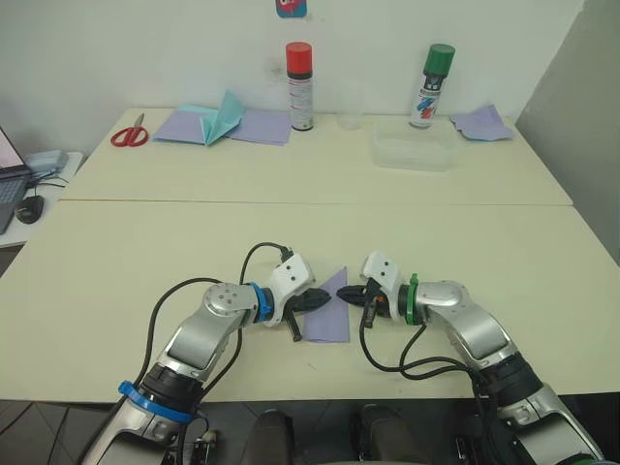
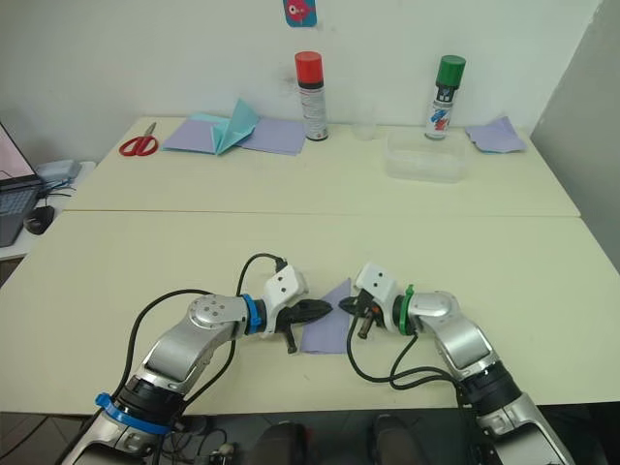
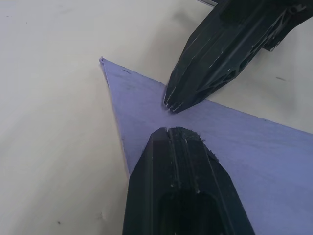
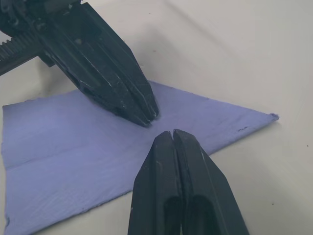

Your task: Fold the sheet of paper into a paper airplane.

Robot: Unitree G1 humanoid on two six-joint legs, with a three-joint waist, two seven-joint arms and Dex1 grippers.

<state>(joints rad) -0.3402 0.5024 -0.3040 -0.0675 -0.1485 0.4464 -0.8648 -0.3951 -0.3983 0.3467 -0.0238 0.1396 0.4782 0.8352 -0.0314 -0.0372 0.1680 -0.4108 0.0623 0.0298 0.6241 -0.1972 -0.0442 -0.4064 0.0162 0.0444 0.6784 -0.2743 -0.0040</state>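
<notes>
The sheet of paper [image 1: 329, 325] is lilac and lies flat on the near table, folded so that one end comes to a point facing away from me. In the right wrist view, a crease runs across the sheet of paper [image 4: 73, 142]. My left gripper [image 1: 325, 298] is shut, and its tip rests on the paper from the left. My right gripper [image 1: 347, 294] is also shut and meets it from the right. In the left wrist view, the right gripper [image 3: 171, 105] nearly touches tips with the left gripper [image 3: 168, 131] on the paper [image 3: 234, 142].
On the far table lie red scissors [image 1: 129, 135], wide lilac sheets [image 1: 257, 126] and a teal folded paper [image 1: 218, 118]. There are also a red-capped can [image 1: 299, 85], a green-capped can [image 1: 431, 85], a clear container [image 1: 415, 152] and crumpled lilac paper [image 1: 482, 123]. A mouse [image 1: 29, 208] sits far left.
</notes>
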